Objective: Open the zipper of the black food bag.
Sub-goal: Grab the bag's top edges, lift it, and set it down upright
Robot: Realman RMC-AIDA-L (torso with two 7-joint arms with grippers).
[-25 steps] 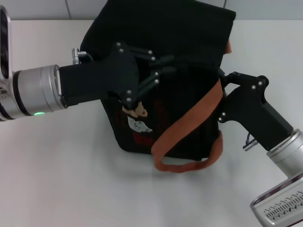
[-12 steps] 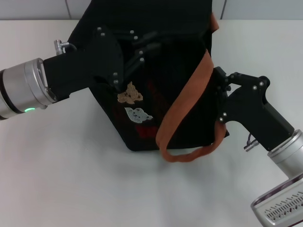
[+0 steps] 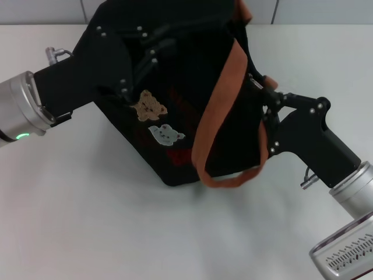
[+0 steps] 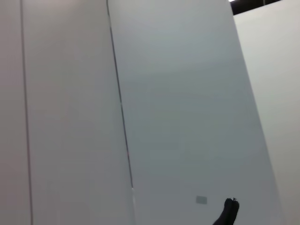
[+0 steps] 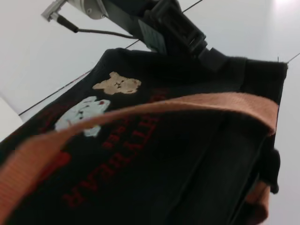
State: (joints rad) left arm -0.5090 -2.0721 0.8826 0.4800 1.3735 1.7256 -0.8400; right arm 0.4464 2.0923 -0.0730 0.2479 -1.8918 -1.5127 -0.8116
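Observation:
The black food bag [image 3: 192,116] stands tilted on the white table [image 3: 87,221], with tan and white bear patches [image 3: 148,105] on its front and an orange-brown strap [image 3: 218,105] looping down over it. My left gripper [image 3: 140,61] is shut on the bag's upper left edge. My right gripper [image 3: 265,108] presses against the bag's right end. Just beyond it, a small silver pull tab [image 3: 256,84] of the zipper shows at the bag's top edge. The right wrist view shows the bag [image 5: 140,154], its patches [image 5: 117,83] and the left gripper [image 5: 173,28] behind it.
Bare white table lies in front of the bag and to both sides. A pale tiled wall [image 3: 320,9] runs behind it. The left wrist view shows mostly wall panels [image 4: 178,117], with a small dark piece at the bottom edge.
The left gripper has drawn the bag to the left and away from me, turning it so the front patches show fully. The right gripper has stayed nearly in place.

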